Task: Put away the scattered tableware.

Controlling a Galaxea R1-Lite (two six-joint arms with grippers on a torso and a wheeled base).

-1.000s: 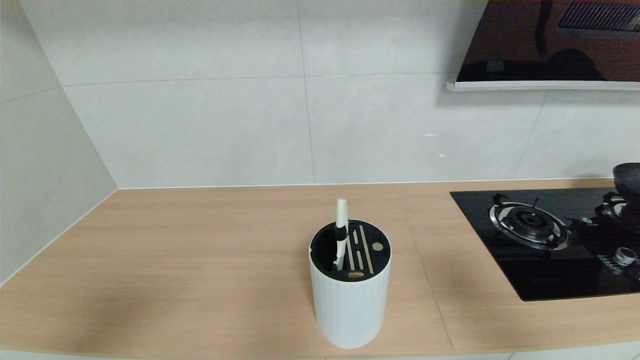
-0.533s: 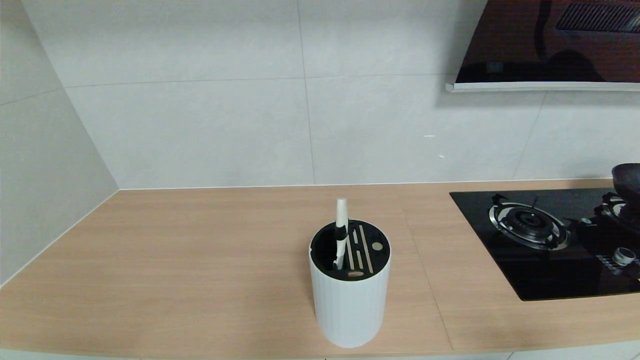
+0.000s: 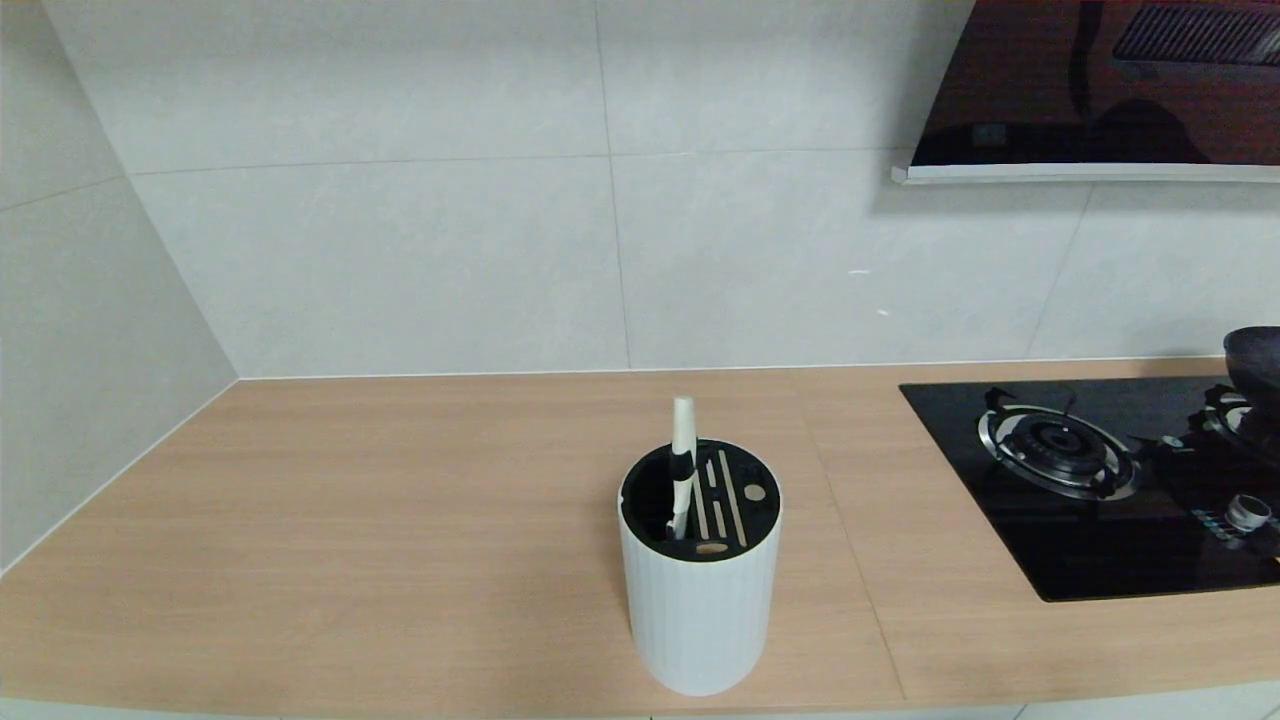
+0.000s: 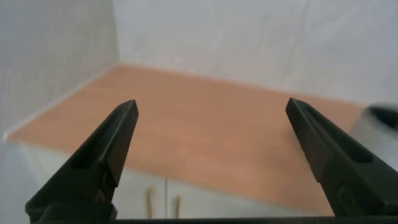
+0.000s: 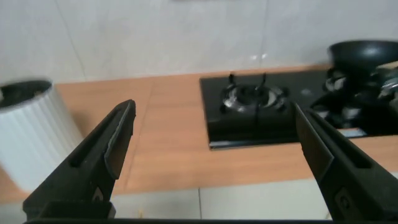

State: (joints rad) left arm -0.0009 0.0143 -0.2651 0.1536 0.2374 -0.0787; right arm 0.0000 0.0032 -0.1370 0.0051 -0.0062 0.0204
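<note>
A white ribbed cylindrical utensil holder (image 3: 700, 580) with a black slotted top stands near the front edge of the wooden countertop (image 3: 400, 520). One utensil with a cream and black handle (image 3: 682, 460) stands upright in its open compartment. The holder's side also appears in the right wrist view (image 5: 31, 134). My left gripper (image 4: 211, 118) hangs open in front of the counter's left end, nothing between its fingers. My right gripper (image 5: 214, 118) is open too, held off the counter's front edge between the holder and the stove.
A black glass gas stove (image 3: 1100, 480) (image 5: 273, 112) fills the counter's right side, with a dark pot (image 3: 1255, 360) on its far burner. A range hood (image 3: 1090, 90) hangs above it. Tiled walls close the back and left. Cabinet doors (image 4: 161, 199) sit below the counter.
</note>
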